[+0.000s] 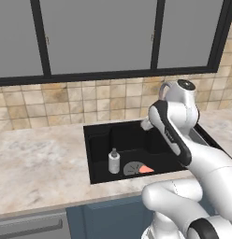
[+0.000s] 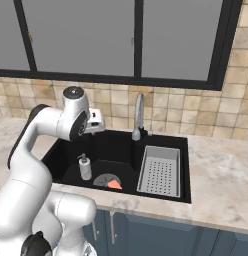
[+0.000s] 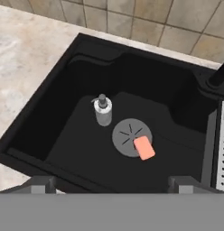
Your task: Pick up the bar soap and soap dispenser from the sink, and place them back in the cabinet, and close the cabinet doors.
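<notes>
bar soap (image 3: 144,147) low in sink (image 3: 64,81), under pincer (image 3: 112,184) hanging released above. lies partly on drain disc (image 3: 127,135) at its 4 o'clock edge. probably light, stiff, slick; best pinched across short sides. soap dispenser (image 3: 103,110) upright at disc's 10 o'clock; grip round body.

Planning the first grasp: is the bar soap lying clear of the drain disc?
No. The bar soap overlaps the edge of the grey drain disc on the sink floor.
</notes>
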You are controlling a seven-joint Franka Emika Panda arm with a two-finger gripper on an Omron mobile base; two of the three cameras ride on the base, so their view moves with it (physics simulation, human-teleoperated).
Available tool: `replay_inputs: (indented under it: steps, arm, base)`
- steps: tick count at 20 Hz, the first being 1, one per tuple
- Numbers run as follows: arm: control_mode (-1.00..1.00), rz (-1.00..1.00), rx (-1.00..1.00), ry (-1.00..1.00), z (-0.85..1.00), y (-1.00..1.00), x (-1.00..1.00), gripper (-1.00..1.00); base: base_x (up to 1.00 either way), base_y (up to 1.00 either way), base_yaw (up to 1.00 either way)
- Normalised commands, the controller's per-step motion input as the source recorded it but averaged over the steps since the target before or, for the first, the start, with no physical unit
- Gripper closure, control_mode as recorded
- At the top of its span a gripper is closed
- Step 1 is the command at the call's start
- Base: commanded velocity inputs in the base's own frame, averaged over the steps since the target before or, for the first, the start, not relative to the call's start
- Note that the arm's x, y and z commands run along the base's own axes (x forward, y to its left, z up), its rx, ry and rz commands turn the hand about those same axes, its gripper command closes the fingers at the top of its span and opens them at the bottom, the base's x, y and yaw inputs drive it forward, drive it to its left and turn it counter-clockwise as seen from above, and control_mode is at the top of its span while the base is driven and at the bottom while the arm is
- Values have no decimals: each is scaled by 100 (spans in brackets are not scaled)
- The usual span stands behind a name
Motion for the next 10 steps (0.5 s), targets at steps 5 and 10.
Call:
replay_inputs:
  steps: [5,10]
  arm:
    - [-100,22,0,-2,-29,0,14,-100]
    - [-100,22,0,-2,-33,0,14,-100]
  base:
    - [0,0,0]
    - [0,0,0]
